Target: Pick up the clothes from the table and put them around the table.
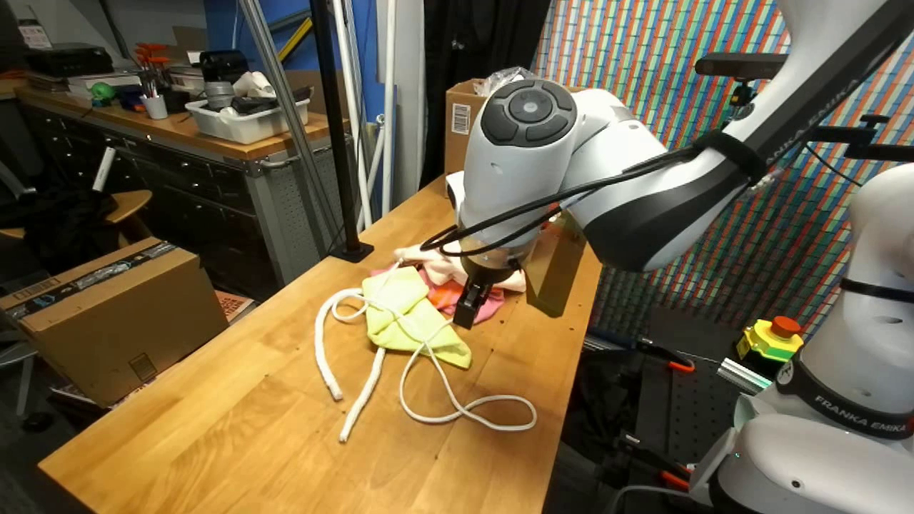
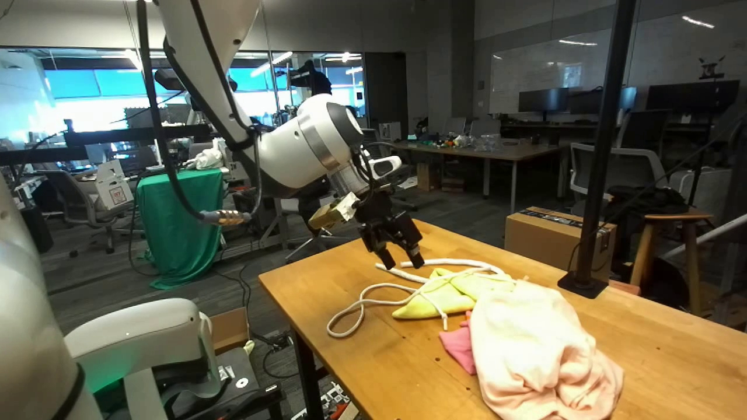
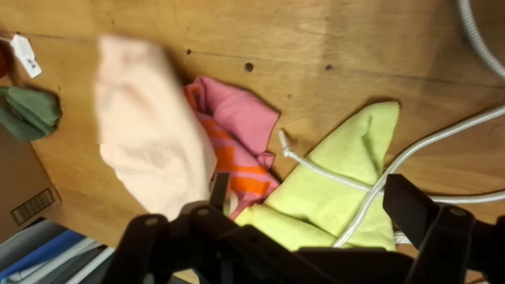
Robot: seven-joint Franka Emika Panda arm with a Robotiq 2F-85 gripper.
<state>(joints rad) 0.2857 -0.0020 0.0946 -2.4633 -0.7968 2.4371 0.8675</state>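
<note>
Clear plastic (image 1: 505,77) was held in a cardboard box (image 1: 458,139), assorted items (image 1: 251,86) in a white bin (image 1: 235,127); on the butcher-block table (image 1: 235,414), a yellow-green cloth (image 3: 323,193) was seen below the gripper's (image 2: 402,263) parted, empty fingers (image 3: 408,209), pink cloth (image 3: 244,122) and cream cloth (image 3: 154,138) alongside

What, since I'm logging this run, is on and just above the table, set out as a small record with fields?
Surface: light-wood table
Claw: open, holding nothing, above the table
Yellow-green cloth: on the table, thin white cord across it
Pink-red cloth: orange pattern, partly covered
Cream-white cloth: crumpled, overlapping the pink-red cloth
Thick white rope: apparently passing under the yellow-green cloth
</note>
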